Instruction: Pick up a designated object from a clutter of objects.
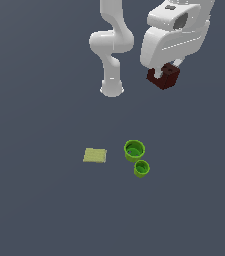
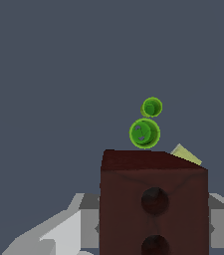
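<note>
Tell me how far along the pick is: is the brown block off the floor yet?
Done: the dark brown block is grasped and lifted well above the floor, clear of the clutter. In hand: the gripper is shut on it, a finger on either side in the wrist view. Left behind: both green cups and the yellow-green square. Nothing obvious remains but holding.

Two green cups stand on the tabletop [image 1: 34,200]: the larger cup [image 1: 134,150] and the smaller cup [image 1: 142,169], just beside each other. One flat yellow-green square [image 1: 95,155] lies near them. One dark reddish-brown block [image 1: 166,76] is up in the air, in the one claw [image 1: 160,76] of the one white arm [image 1: 111,45]. The wrist view shows two round dark holes on one face of the block. That makes four small things in all: two cups, one square, one block.
</note>
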Controlling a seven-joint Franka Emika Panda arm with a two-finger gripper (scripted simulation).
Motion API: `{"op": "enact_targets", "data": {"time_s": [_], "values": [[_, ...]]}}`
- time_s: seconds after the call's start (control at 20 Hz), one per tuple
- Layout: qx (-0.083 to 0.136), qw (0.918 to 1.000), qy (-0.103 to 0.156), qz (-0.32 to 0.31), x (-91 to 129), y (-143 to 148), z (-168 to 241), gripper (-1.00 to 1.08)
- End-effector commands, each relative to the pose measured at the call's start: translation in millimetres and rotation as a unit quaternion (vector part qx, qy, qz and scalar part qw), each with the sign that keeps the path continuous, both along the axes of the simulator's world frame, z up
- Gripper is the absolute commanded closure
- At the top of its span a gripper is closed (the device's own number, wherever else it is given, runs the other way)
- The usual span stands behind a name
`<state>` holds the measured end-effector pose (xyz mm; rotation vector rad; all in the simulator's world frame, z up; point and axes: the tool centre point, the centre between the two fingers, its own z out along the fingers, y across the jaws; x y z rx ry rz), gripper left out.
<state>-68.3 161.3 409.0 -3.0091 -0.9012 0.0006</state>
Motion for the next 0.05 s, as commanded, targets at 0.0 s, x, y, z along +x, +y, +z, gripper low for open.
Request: {"op": "enact_targets", "data": {"time_s": [0.0], "values": [[0.0, 1.0, 0.0, 0.0, 0.2, -0.3, 3.2, 1.08]]}}
